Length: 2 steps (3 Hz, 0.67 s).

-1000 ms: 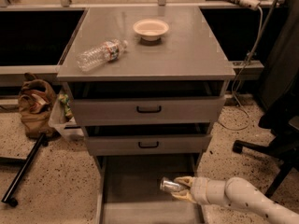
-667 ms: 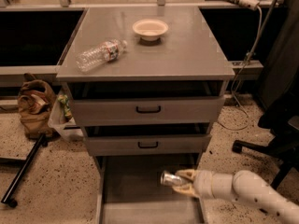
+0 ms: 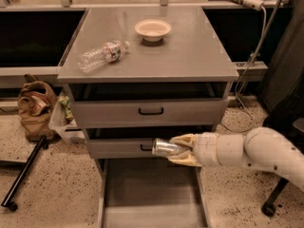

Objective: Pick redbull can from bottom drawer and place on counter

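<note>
The redbull can (image 3: pixel 165 147) is a small silver can held sideways in the air, in front of the middle drawer face. My gripper (image 3: pixel 183 149) reaches in from the right on a white arm and is shut on the redbull can, its cream fingers (image 3: pixel 184 139) above and below it. Below, the bottom drawer (image 3: pixel 152 194) is pulled out, a wide grey tray with nothing seen in it. The counter (image 3: pixel 190 51) is the flat grey top of the cabinet, well above the can.
A clear plastic bottle (image 3: pixel 101 55) lies on its side at the counter's left. A cream bowl (image 3: pixel 152 29) stands near the counter's back. A brown bag (image 3: pixel 35 106) and a black pole (image 3: pixel 23 172) are on the floor left of the cabinet. Cables hang at right.
My gripper has lifted the can up out of the bottom drawer, from just above the tray to the height of the middle drawer face, moving slightly left.
</note>
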Available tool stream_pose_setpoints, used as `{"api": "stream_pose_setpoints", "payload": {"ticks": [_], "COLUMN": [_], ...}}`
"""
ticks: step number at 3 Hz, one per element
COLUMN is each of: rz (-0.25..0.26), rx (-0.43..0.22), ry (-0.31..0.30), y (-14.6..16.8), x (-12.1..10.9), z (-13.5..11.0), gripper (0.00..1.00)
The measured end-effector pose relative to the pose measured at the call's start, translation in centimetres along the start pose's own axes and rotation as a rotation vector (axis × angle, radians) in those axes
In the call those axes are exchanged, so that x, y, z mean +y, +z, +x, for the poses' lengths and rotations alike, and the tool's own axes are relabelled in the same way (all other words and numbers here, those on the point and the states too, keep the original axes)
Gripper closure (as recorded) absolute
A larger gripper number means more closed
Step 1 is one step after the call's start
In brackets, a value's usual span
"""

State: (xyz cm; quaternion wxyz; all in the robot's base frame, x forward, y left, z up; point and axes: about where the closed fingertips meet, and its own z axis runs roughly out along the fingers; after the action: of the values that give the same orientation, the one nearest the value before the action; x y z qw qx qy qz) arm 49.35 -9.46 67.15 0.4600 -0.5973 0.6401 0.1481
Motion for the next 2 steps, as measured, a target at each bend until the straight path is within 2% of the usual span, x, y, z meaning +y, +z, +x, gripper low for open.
{"api": "stream_pose_setpoints", "payload": {"ticks": [1, 2], "rz": [-0.030, -0.030], "rx": [-0.025, -0.025], "ry": [-0.047, -0.047], "y": [0.25, 0.24], "x": [-4.60, -4.56], "z": [-7.15, -7.12], "gripper": [1.00, 1.00]}}
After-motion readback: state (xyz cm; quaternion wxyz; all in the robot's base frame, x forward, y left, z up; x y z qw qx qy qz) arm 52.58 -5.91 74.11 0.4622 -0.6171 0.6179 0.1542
